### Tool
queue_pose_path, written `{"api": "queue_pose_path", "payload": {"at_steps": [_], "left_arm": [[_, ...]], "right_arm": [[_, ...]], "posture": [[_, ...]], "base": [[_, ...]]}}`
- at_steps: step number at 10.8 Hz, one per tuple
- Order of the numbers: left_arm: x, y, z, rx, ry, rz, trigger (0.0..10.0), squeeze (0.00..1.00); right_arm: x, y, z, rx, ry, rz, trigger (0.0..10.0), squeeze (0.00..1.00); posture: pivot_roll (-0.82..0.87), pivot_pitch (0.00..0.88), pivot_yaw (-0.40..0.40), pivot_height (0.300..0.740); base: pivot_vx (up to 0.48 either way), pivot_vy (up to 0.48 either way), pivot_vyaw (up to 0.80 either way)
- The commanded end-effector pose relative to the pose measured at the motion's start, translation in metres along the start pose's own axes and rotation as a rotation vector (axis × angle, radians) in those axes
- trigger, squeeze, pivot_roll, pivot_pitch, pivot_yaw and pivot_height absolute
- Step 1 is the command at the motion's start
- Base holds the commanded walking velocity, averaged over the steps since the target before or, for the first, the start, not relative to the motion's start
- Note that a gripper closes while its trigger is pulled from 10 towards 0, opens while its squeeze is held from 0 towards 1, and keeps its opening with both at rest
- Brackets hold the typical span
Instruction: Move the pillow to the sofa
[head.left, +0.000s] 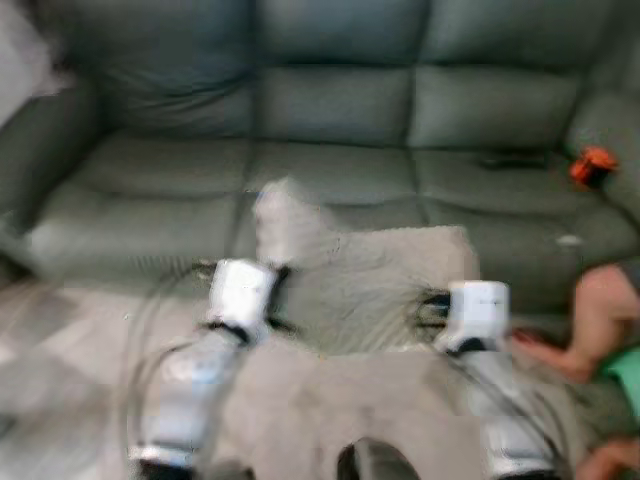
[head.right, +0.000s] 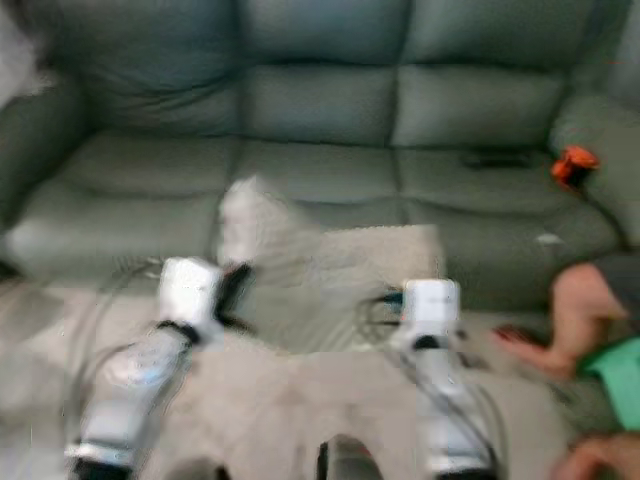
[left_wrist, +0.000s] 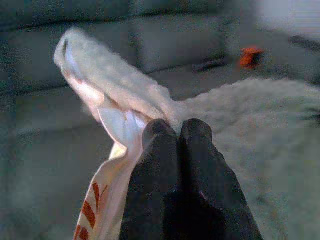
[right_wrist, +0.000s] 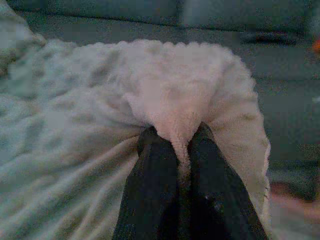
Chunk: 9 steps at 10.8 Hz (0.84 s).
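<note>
Left wrist view: left pincer (left_wrist: 177, 131) clenched on pillow (head.left: 370, 285) side; right pincer (right_wrist: 176, 142) pinched a fold of its face. Pillow hung before sofa (head.left: 330, 130). Item judged light, soft, floppy; folds suited gripping.

Grey sofa (head.left: 330, 130) bears an orange object (head.left: 592, 165) (blurred).

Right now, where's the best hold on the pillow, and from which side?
As held: the left side and a fold near the right side, from the robot's side. The left gripper pinches the left side and the right gripper a bunched fold of the face of the pillow. It is soft and fluffy, so gathered fabric fits between the fingers; its far edge points at the sofa.
</note>
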<state>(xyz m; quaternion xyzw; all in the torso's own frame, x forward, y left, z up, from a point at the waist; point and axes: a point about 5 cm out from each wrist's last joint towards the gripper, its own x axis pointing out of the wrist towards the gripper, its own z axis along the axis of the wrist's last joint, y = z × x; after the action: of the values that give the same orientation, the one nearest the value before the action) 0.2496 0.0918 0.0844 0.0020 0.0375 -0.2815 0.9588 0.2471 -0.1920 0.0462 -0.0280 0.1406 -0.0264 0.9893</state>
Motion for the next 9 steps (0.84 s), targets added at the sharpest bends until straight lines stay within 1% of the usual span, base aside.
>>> {"api": "queue_pose_path", "payload": {"at_steps": [1,3,4,5,6,7,9], "left_arm": [[-0.004,0.008,0.004,0.019,-0.015,0.013,10.0,0.0],[-0.003,0.008,0.003,0.023,-0.012,0.03,10.0,0.0],[-0.002,0.011,0.003,0.043,-0.016,0.083,10.0,0.0],[-0.002,0.014,0.0,0.057,0.001,0.116,10.0,0.0],[-0.002,0.016,-0.001,0.066,0.008,0.122,10.0,0.0],[-0.003,0.021,-0.002,0.077,0.011,0.157,10.0,0.0],[-0.01,0.037,-0.012,0.067,0.041,0.256,10.0,0.0]], "right_arm": [[0.002,0.012,0.01,0.011,-0.049,0.039,10.0,0.0],[0.002,0.013,0.01,0.01,-0.051,0.042,10.0,0.0],[0.001,0.013,0.01,0.019,-0.058,0.048,10.0,0.0],[-0.001,0.015,0.01,0.019,-0.058,0.053,10.0,0.0],[-0.001,0.015,0.01,0.021,-0.058,0.058,10.0,0.0],[-0.001,0.015,0.011,0.003,-0.065,0.07,10.0,0.0],[-0.003,0.018,0.012,-0.003,-0.078,0.088,10.0,0.0]], "posture": [[-0.05,0.079,-0.046,0.74],[-0.05,0.08,-0.044,0.74],[-0.05,0.08,-0.044,0.74],[-0.05,0.083,-0.043,0.74],[-0.05,0.085,-0.043,0.74],[-0.05,0.086,-0.043,0.74],[-0.05,0.089,-0.04,0.74]], "base": [[0.42,0.0,0.0],[0.414,0.0,0.0],[0.0,0.0,0.0],[0.0,0.0,0.0],[0.0,0.0,0.0],[0.0,0.0,0.0],[0.0,0.0,0.0]]}}
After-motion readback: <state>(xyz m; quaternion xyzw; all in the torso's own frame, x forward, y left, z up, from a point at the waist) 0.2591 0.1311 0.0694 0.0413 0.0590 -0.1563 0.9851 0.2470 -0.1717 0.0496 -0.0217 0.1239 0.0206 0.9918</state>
